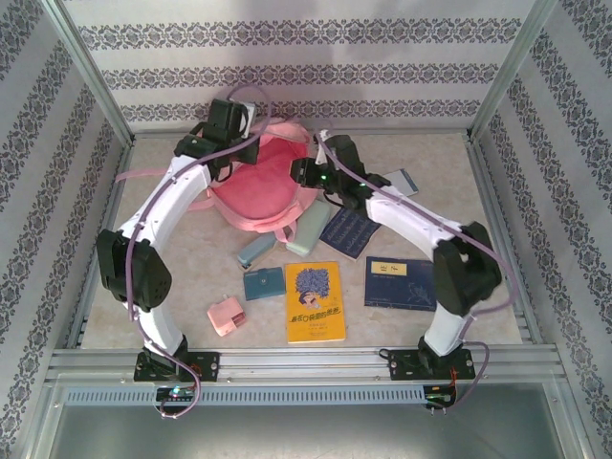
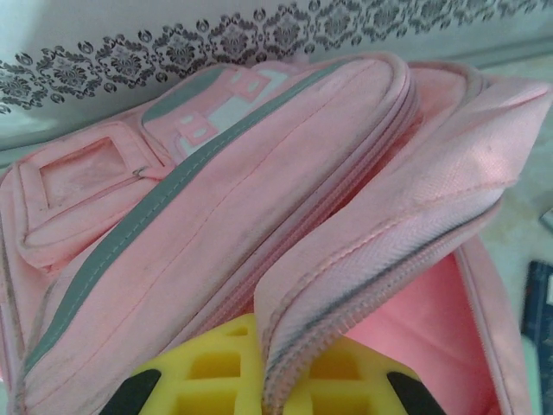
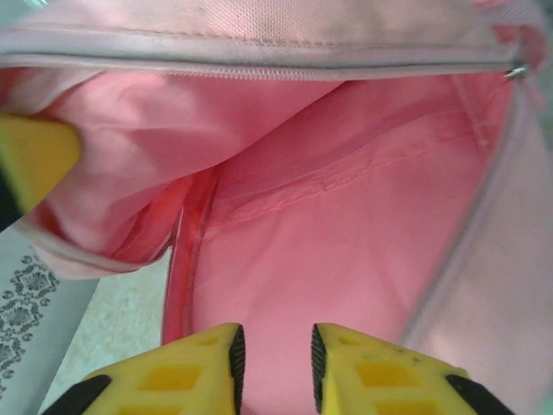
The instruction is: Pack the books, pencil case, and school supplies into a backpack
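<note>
The left arm arches to the far side; the left end effector (image 2: 276, 373) is clenched on the zip rim of the backpack (image 1: 258, 186), which lies far-centre on the worktop (image 1: 182, 253); the right arm bends in from the right, the right end effector (image 3: 275, 363) released, inside the opening; four books (image 1: 314, 301) lie centre to right; two school supplies, a teal box (image 1: 264, 284) and a pink block (image 1: 227, 316), near-left.

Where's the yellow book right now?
In the overhead view, the yellow book lies flat near the front edge, centre, between the teal box and a navy book.
</note>
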